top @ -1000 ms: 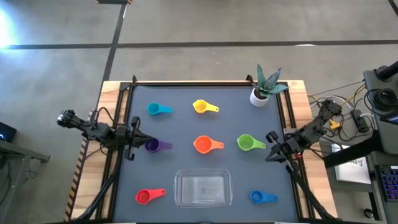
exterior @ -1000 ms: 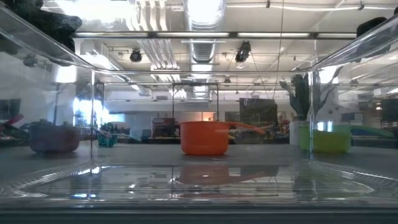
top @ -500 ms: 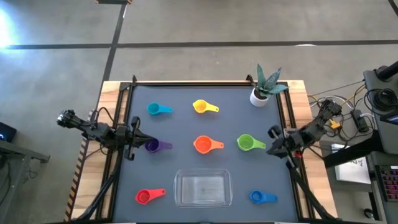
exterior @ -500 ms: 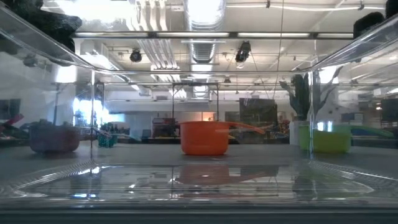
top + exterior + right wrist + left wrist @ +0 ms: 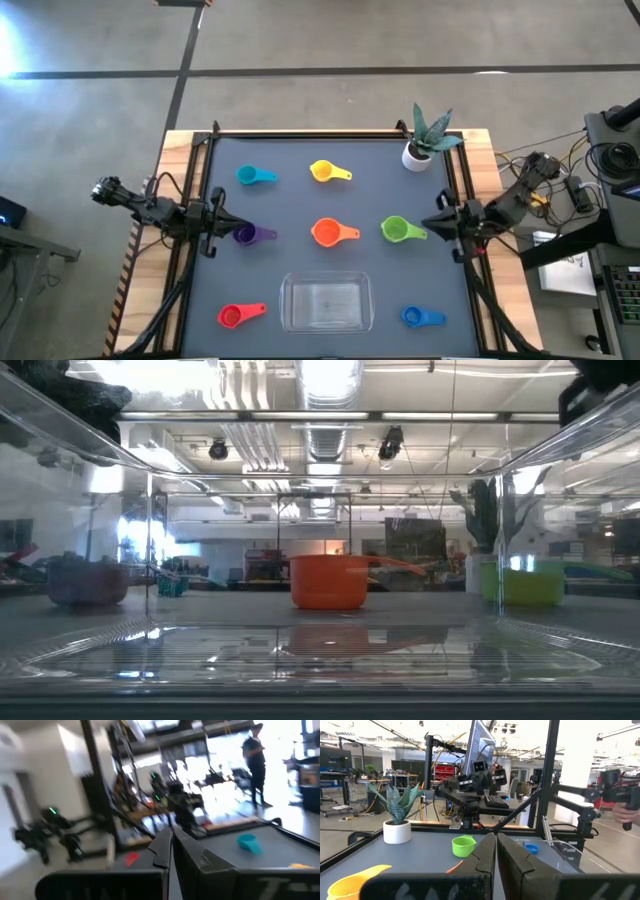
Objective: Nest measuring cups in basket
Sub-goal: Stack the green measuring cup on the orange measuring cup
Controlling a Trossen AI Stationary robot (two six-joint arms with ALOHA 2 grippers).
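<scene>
Seven measuring cups [image 5: 323, 233] lie scattered around one empty basket [image 5: 326, 302].

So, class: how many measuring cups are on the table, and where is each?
7. Teal cup and yellow cup at the back; purple cup, orange cup and green cup across the middle; red cup and blue cup flanking the empty basket.

Two dark slim jointed arms; black angular end effector fingers [image 5: 492, 857]; thin cables along links.
</scene>
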